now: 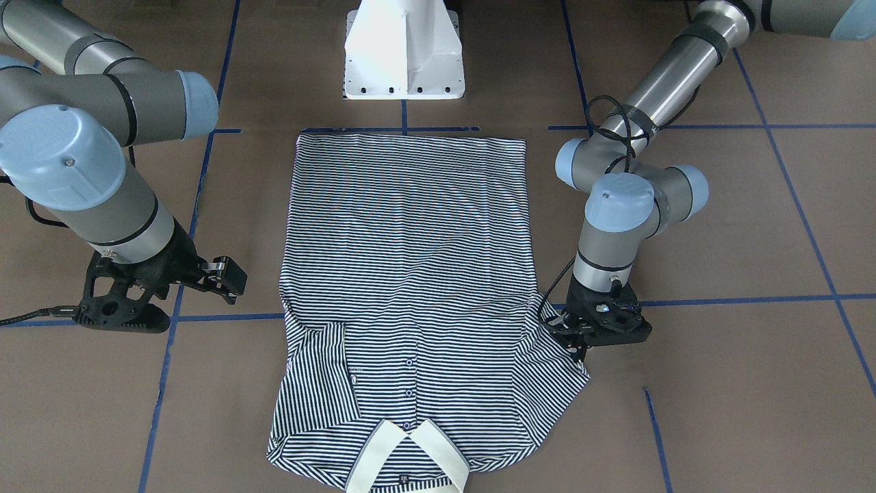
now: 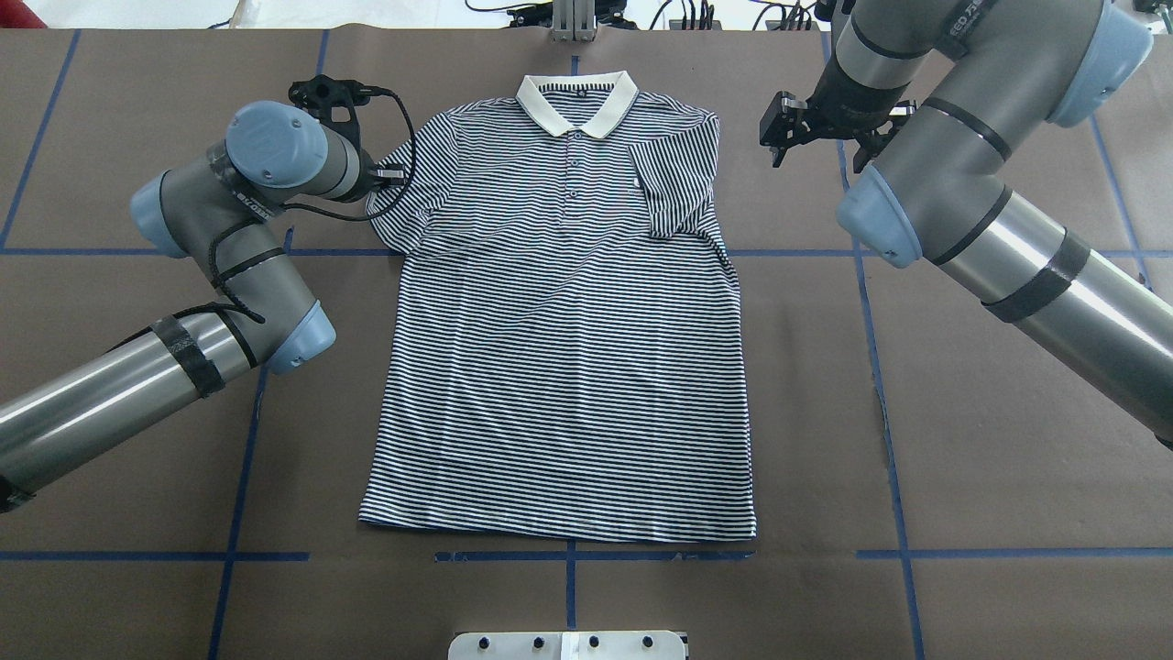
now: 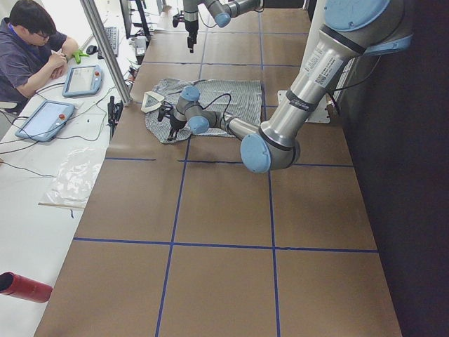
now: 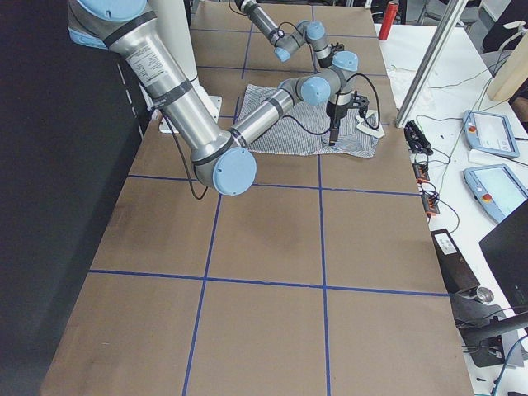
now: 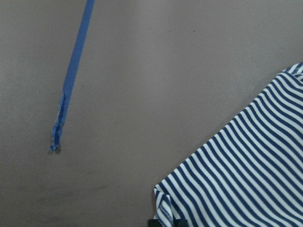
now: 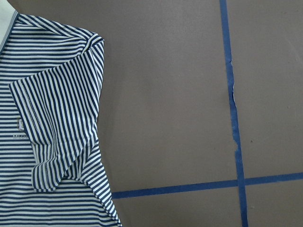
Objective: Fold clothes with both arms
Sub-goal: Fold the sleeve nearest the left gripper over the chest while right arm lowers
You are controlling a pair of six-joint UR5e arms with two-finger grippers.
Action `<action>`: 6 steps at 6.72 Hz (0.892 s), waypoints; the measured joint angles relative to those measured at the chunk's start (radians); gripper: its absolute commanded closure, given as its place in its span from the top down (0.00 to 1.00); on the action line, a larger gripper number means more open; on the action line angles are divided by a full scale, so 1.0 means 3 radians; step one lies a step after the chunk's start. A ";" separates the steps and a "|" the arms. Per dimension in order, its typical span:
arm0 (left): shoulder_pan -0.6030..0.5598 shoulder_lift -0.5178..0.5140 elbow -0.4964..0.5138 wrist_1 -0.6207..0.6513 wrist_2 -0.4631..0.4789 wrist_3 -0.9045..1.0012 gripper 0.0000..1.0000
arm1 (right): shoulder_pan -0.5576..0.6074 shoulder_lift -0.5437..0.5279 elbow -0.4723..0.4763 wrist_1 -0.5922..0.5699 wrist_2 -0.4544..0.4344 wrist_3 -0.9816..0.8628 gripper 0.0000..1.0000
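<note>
I see the striped polo shirt (image 2: 559, 367) lying flat on the brown table (image 2: 962, 458), which is gridded with blue tape (image 2: 871, 321). One sleeve is folded onto its chest. My left gripper (image 1: 578, 349) grips the other sleeve. My right gripper (image 1: 229, 277) hovers alongside, jaws apart and empty.

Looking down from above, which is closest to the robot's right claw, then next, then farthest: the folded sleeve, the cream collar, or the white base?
Starting from the right claw:
1. Folded sleeve: right next to the claw, on its inner side.
2. Cream collar: farther over, at the top middle of the view.
3. White base: way down at the view's bottom edge.
</note>
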 measured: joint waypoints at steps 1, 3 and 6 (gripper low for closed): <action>-0.0002 -0.0094 -0.0139 0.0224 -0.0006 -0.0119 0.00 | -0.0003 -0.0007 -0.0002 0.0000 0.0000 0.0001 1.00; 0.0095 -0.0573 0.0037 0.0494 -0.0005 -0.0690 0.00 | -0.0006 -0.0013 0.0005 0.0003 0.0000 0.0005 1.00; 0.0284 -0.1052 0.0673 0.0213 0.0017 -0.1174 0.99 | -0.0018 -0.0019 0.0007 0.0005 -0.0005 0.0001 1.00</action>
